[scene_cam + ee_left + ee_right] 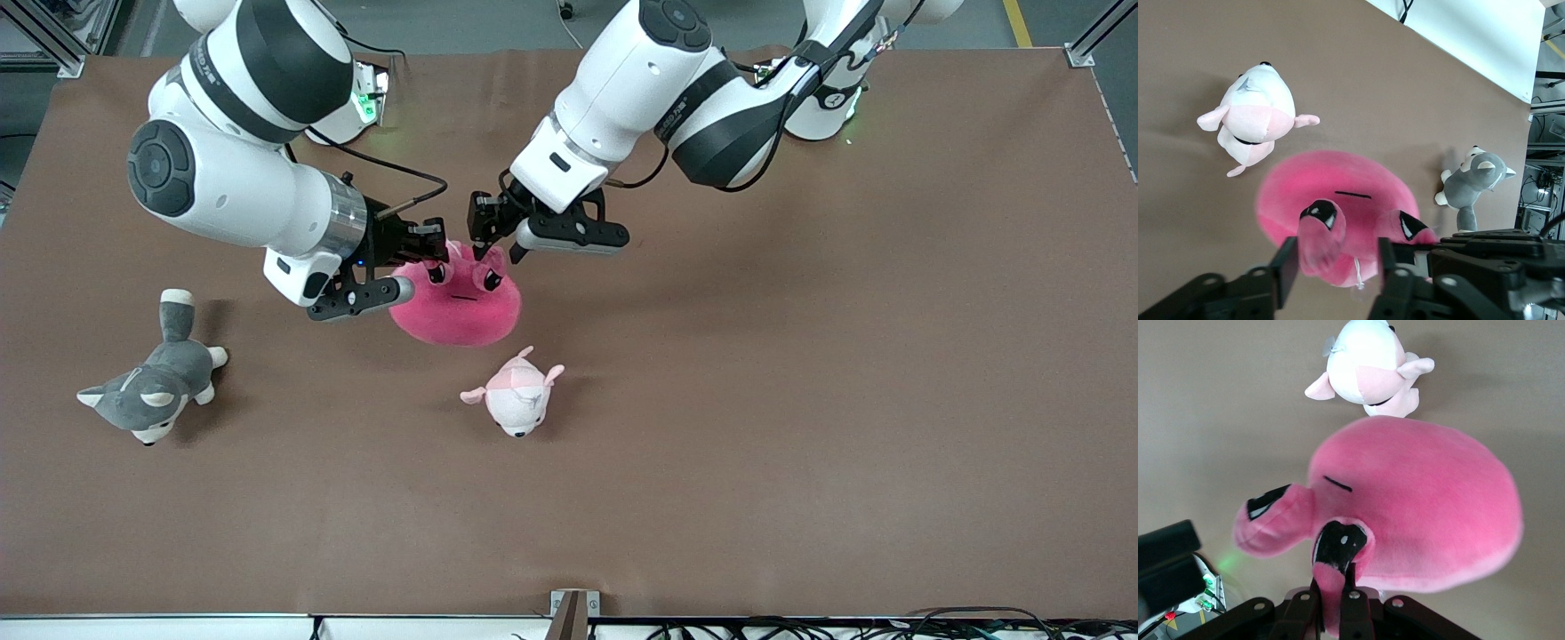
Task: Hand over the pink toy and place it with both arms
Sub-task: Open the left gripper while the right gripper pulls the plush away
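The pink toy (462, 311) is a round magenta plush with two eye flaps, high over the middle of the table. My right gripper (433, 258) is shut on one eye flap and holds the toy; in the right wrist view the gripper (1335, 603) pinches the flap, with the toy's body (1425, 507) past it. My left gripper (498, 252) is at the other eye flap. In the left wrist view the gripper (1336, 267) is open, with that flap of the toy (1338, 193) between its spread fingers (1286, 267).
A pale pink-and-white plush animal (516, 400) lies just nearer the front camera than the pink toy; it also shows in the wrist views (1255, 117) (1368, 363). A grey-and-white husky plush (151, 391) (1471, 187) lies toward the right arm's end of the brown table (800, 400).
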Controlling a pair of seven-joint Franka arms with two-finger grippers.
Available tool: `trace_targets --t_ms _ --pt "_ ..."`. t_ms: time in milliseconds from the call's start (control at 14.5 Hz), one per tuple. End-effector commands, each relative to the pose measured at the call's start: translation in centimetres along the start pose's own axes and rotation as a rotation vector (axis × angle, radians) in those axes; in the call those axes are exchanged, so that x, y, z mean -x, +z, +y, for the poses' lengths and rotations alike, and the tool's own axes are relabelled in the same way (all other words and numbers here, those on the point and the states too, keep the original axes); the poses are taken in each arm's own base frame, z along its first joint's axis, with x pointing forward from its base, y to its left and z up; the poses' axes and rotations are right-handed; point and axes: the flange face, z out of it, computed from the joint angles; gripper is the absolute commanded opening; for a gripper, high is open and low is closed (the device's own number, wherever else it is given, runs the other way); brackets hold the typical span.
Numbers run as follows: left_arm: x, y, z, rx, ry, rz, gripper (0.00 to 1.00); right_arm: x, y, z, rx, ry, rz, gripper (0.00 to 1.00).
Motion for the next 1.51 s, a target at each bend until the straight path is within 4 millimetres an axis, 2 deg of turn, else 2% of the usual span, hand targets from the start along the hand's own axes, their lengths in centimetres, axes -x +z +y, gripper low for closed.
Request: trace_targets --t_ms 0,69,206,344,482,551,757,826,964,1032,1308,1377,1445 --pt "-1.3 -3.6 -0.2 -0.021 -0.003 0.055 1.00 -0.2 -1.3 1.3 -0.015 0.020 -0.013 0.00" --pt "-1.7 -4.8 -0.4 -0.044 -0.003 0.058 1.00 -0.4 -1.7 2.6 -0.013 0.035 -0.017 0.00" --pt "-4.0 -8.3 -2.1 -0.108 -0.004 0.079 1.00 -1.3 -3.3 6.0 -0.025 0.066 0.004 0.00" --pt "-5.6 -12.2 -4.0 -0.194 0.057 0.081 1.00 -1.9 -4.4 9.3 -0.030 0.068 0.006 0.00" --pt "-7.9 -16.1 -7.0 -0.283 0.083 0.078 1.00 -2.7 -4.9 14.4 -0.047 0.079 -0.022 0.00" --pt "-9.2 -17.9 -8.9 -0.328 0.088 0.071 1.00 -2.9 -5.2 15.9 -0.046 0.055 -0.017 0.00" --pt "-13.3 -20.7 -15.5 -0.442 0.161 -0.031 1.00 -4.3 -4.3 21.4 -0.035 0.022 -0.033 0.01" --pt "-14.8 -21.6 -17.7 -0.458 0.171 -0.047 1.00 -5.1 -2.9 22.5 -0.031 0.004 -0.051 0.01" --pt "-16.5 -23.3 -21.7 -0.486 0.197 -0.063 1.00 -6.4 -0.3 27.1 -0.024 -0.031 -0.094 0.02" --pt "-17.0 -24.3 -23.6 -0.504 0.206 -0.066 1.00 -6.7 0.2 29.1 -0.042 -0.052 -0.096 0.02" --pt "-16.8 -27.7 -30.1 -0.524 0.255 -0.102 1.00 -7.0 -0.3 32.1 -0.126 -0.119 -0.059 0.02" --pt "-16.6 -28.6 -31.3 -0.523 0.255 -0.103 1.00 -7.1 0.3 32.3 -0.131 -0.134 -0.067 0.02" --pt "-16.0 -29.4 -31.4 -0.533 0.252 -0.091 1.00 -7.4 0.9 32.4 -0.134 -0.142 -0.076 0.03"
